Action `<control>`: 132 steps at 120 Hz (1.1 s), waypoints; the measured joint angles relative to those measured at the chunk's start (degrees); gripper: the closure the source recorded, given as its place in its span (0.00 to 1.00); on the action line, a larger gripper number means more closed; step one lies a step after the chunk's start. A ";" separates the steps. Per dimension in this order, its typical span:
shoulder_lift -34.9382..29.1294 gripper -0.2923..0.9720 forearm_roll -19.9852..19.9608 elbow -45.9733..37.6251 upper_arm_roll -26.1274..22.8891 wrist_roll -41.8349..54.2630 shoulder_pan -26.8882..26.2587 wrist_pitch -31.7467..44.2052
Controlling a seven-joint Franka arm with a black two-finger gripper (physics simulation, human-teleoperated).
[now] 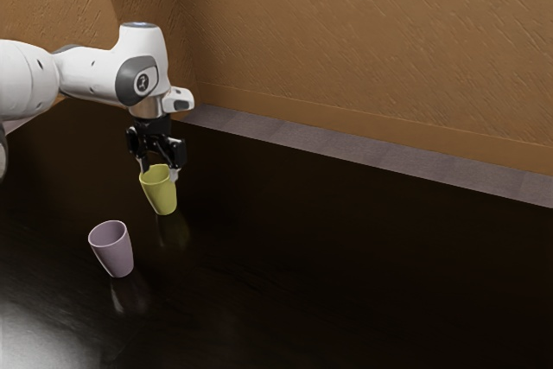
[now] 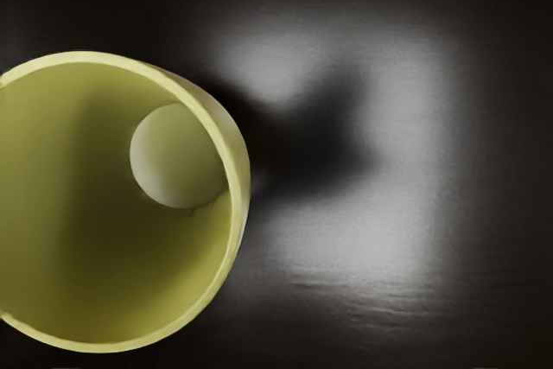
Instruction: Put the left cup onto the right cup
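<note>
Exterior and wrist views, cup not yet grasped. The dark glossy surface [image 1: 346,265] meets a grey strip [image 1: 380,155] at its far edge, and that strip runs along the foot of the brown wall [image 1: 363,41] from the upper left down toward the exterior view's right. A second wall face closes the corner behind the arm [image 1: 86,75]. To the exterior view's right of the hand you have a wide stretch of open surface; toward the lower left stands the purple cup [image 1: 111,248], upright, mouth up, resting on the surface and apart from the yellow-green cup.

The arm enters from the exterior view's left, its forearm roughly level and the hand pointing straight down. Your jaws are open at the rim of the yellow-green cup [image 1: 159,191], which stands upright beneath them, base resting on the surface, with its reflection showing below. It sits nearer the wall than the purple cup. From the wrist you look down into the yellow-green cup's [image 2: 104,239] open mouth to its pale round bottom, with the surface [image 2: 406,213] and a dark shadow beside it.
</note>
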 joint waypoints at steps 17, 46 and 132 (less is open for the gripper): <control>0.87 0.32 0.10 0.95 -0.07 0.77 0.35 0.12; 2.50 0.32 0.26 2.31 -0.08 1.79 0.40 0.16; 5.27 0.44 0.05 4.22 -0.01 3.23 0.40 0.11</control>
